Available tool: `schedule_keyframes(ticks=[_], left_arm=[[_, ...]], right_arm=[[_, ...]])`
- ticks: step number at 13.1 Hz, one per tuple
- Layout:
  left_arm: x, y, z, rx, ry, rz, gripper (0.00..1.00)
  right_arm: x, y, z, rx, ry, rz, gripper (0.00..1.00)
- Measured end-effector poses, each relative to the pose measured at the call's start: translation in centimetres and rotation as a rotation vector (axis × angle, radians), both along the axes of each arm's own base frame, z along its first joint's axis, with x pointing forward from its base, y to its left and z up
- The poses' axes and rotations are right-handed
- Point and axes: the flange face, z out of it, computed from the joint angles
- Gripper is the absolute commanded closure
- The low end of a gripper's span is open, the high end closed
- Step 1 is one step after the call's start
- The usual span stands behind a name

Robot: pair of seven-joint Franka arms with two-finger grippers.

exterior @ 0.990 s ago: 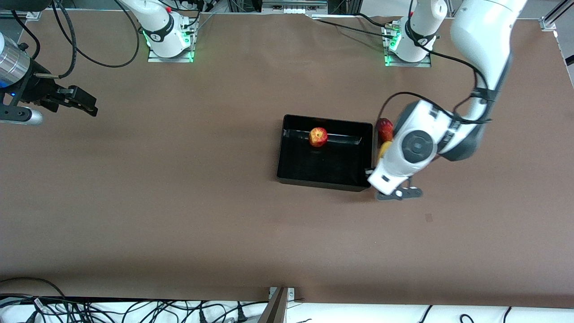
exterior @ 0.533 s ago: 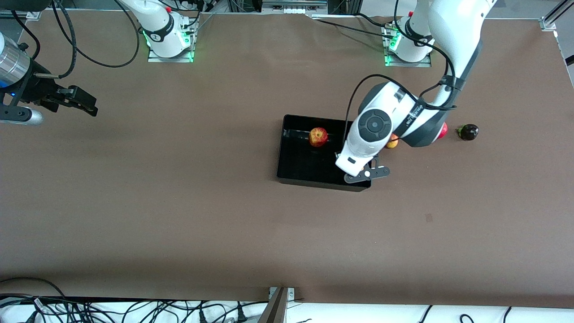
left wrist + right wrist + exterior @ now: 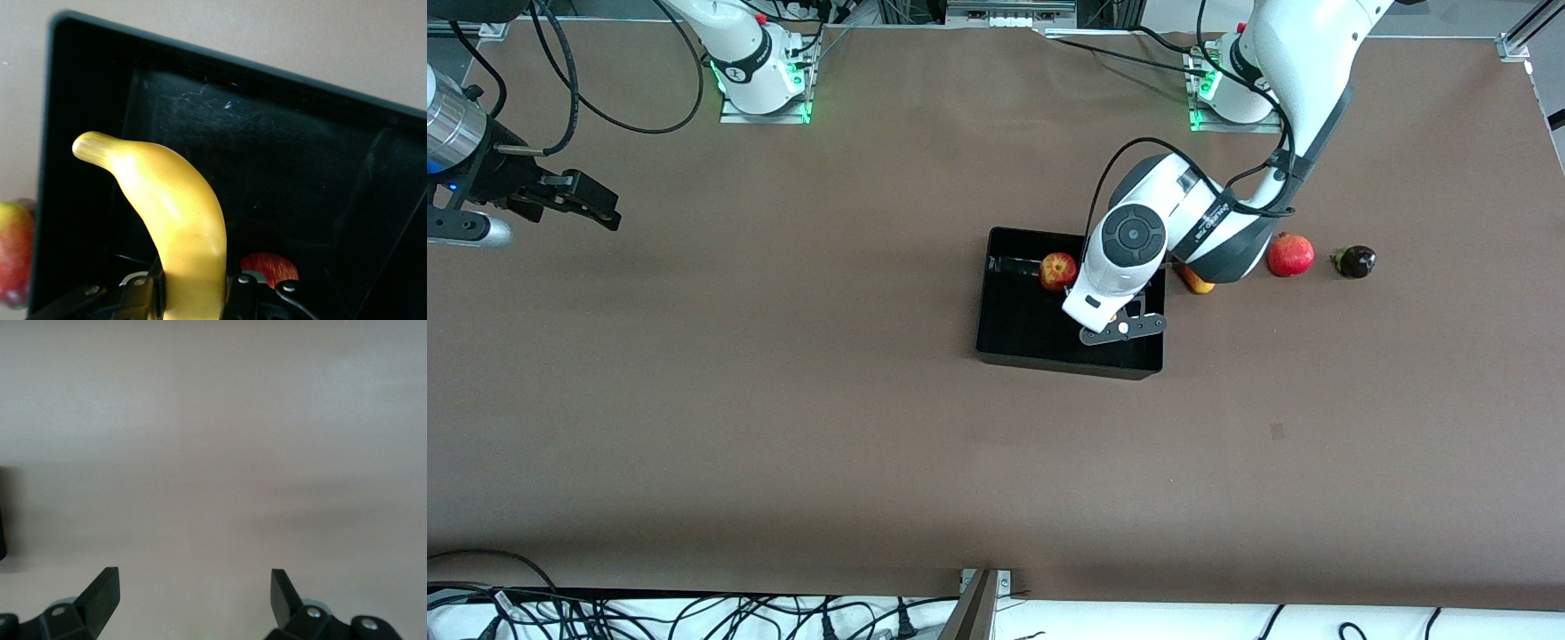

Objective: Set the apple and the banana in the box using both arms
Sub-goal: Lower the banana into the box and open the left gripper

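**Yellow banana now hanging over the box**

Yellow fruit's clamped in your left gripper [image 3: 193, 300], so the banana [image 3: 175, 220] is up in the air above the black box [image 3: 996, 342]. A second ago that gripper was still outside the box wall, so you're basically at the drop. The apple [image 3: 1057, 270] already sits inside. The left arm's folded low over the box. Your right gripper [image 3: 193, 587] waits, fingers spread, over bare table at the right arm's end.

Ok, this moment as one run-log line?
left gripper: shut on long curved yellow banana, over glossy black open-top box | mottled red-yellow apple: in box | right gripper: open, waiting over bare table
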Motion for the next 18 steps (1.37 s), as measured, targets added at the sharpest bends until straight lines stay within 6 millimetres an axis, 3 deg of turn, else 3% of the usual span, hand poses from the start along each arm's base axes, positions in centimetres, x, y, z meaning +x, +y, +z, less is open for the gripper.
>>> schedule_keyframes(ticks=[12,16,17,18], left_arm=[[0.2,0.1,-7.5,-0.041,-0.001,-0.004,1.0],[0.4,0.3,-8.3,-0.051,-0.005,0.002,0.41],[0.5,0.4,-8.3,-0.051,-0.007,0.003,0.11],[0.6,0.5,-8.3,-0.051,-0.009,0.005,0.07]], right_arm=[[0.0,0.0,0.0,0.0,0.0,0.0,0.0],[0.0,0.0,0.0,0.0,0.0,0.0,0.0],[0.0,0.0,0.0,0.0,0.0,0.0,0.0],[0.0,0.0,0.0,0.0,0.0,0.0,0.0]])
